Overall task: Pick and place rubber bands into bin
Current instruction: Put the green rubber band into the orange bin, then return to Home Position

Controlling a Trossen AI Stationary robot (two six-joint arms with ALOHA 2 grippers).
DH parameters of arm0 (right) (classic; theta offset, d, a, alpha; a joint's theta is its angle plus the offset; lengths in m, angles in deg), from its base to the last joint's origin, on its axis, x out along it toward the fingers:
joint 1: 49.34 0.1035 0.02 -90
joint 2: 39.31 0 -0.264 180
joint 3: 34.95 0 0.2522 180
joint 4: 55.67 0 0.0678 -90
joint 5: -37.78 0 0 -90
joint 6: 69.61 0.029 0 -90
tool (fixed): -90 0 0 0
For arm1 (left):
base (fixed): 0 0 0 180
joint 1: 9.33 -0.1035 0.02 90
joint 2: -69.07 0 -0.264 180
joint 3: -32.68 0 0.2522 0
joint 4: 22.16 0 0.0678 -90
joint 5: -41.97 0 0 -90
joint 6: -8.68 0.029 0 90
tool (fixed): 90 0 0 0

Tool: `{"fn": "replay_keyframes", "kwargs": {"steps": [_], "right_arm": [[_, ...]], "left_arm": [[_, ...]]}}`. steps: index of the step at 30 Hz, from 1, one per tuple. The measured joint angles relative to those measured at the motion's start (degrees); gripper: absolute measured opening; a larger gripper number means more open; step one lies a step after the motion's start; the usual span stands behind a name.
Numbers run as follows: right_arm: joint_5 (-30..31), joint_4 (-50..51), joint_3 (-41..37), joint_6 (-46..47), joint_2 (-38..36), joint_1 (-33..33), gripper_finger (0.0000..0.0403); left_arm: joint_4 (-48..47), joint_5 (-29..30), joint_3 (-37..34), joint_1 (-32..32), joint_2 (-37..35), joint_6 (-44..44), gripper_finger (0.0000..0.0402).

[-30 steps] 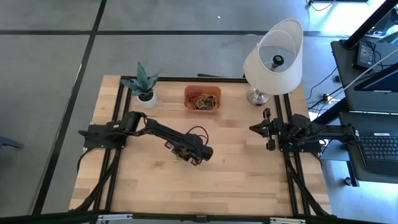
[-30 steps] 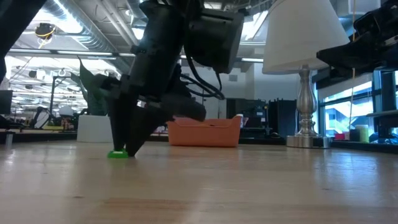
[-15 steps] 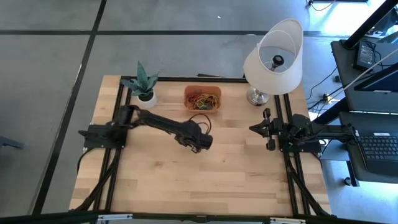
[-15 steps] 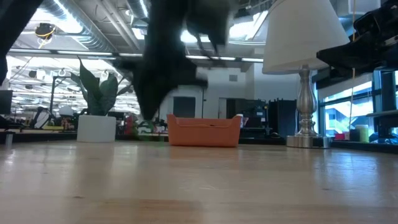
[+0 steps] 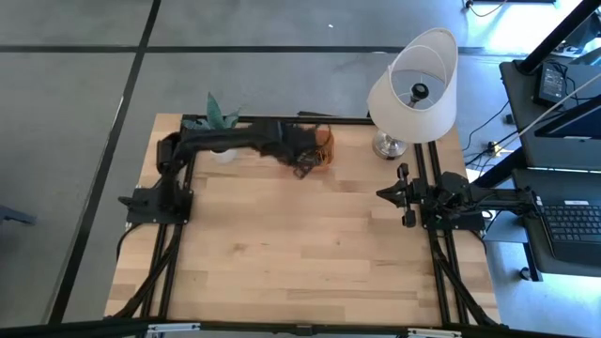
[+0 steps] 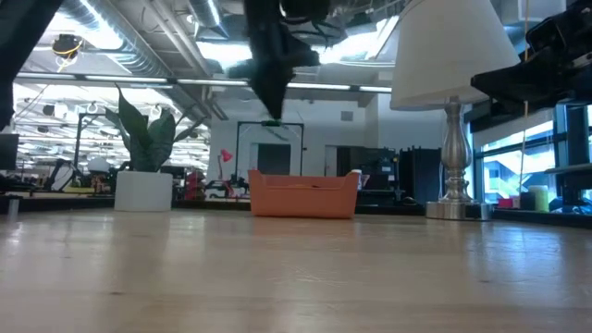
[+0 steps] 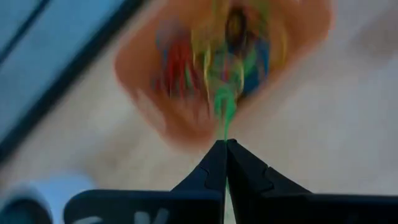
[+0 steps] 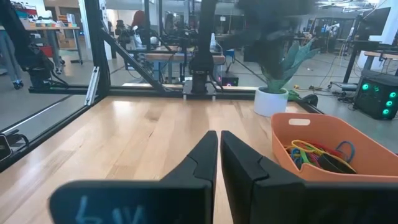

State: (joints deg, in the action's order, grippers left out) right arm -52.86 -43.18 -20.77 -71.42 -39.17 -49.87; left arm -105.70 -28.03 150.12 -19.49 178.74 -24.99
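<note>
My left gripper (image 5: pixel 302 169) hangs shut above the near side of the orange bin (image 5: pixel 325 146), a green rubber band (image 7: pixel 222 111) dangling from its tips. In the low view the gripper (image 6: pixel 271 113) is well above the bin (image 6: pixel 303 196). Several coloured rubber bands (image 8: pixel 314 152) lie in the bin (image 8: pixel 348 140). My right gripper (image 5: pixel 381 194) waits at the table's right side, its fingers (image 8: pixel 205 155) shut with nothing between them. My left gripper pinches the green rubber band by its upper end (image 7: pixel 224 138) between the very tips of its two fingers. The fingers point down from above. The band (image 6: pixel 271 121) hangs slack below them, clear of table and bin.
A plant in a white pot (image 5: pixel 221 148) stands left of the bin at the far edge. At the far right corner stands a lamp with a white shade (image 5: pixel 413 89) and a metal foot (image 6: pixel 453 208). Bare wood tabletop (image 5: pixel 300 244) spreads across the middle and near side.
My left gripper has taken the green rubber band off the table's middle, risen, and swung toward the far edge until it is over the bin. The band, which lay on the wood, now hangs from the fingertips.
</note>
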Motion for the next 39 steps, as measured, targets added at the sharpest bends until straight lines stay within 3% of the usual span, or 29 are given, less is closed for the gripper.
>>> {"fn": "replay_keyframes", "kwargs": {"steps": [6, 11, 20, 32, 39], "right_arm": [[0.0, 0.0, 0.0, 0.0, 0.0, 0.0, 0.0026], [0.0, 0.0, 0.0, 0.0, 0.0, 0.0, 0.0025], [0.0, 0.0, 0.0, 0.0, 0.0, 0.0, 0.0025], [0.0, 0.0, 0.0, 0.0, 0.0, 0.0, 0.0025], [0.0, 0.0, 0.0, 0.0, 0.0, 0.0, 0.0025]], "left_arm": [[9.9, -4.8, 5.0, -7.9, 4.1, 15.3, 0.0002], [12.0, -8.8, 9.5, -11.9, 11.4, 25.3, 0.0002], [11.8, -12.3, 11.8, -13.7, 22.8, 32.0, 0.0010], [11.5, -10.7, 12.0, -14.3, 17.7, 35.0, 0.0137], [12.1, -8.8, 11.9, -13.6, 11.3, 33.1, 0.0159]]}}
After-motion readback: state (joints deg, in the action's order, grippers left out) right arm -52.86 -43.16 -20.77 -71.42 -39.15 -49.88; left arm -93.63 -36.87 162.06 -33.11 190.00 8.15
